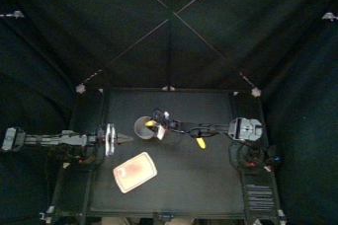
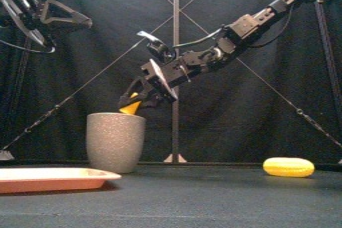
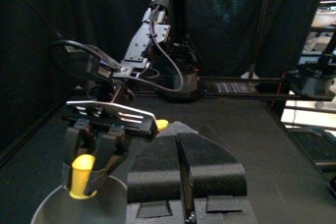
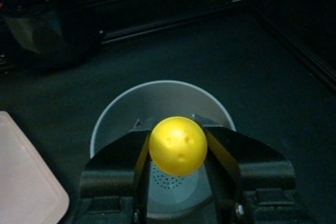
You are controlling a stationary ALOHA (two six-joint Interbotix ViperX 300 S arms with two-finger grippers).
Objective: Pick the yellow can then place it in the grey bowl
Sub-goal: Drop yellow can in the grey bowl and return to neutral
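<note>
Booth: black curtains round a small black table (image 1: pixel 199 185).
Right claw (image 4: pixel 178 147): clenched on the yellow can (image 2: pixel 131 106), which sits between my two jaws.
Yellow can: in the air, right over the mouth of the grey speckled cup (image 2: pixel 115 140), its lower end just above the rim.
Left claw (image 3: pixel 186 140): at the table's left side, jaws pressed together, empty.
Pink tray (image 1: pixel 134 174): in front of the cup, apart from it.
Other yellow toy (image 2: pixel 287 167): on the table, well right of the cup.
</note>
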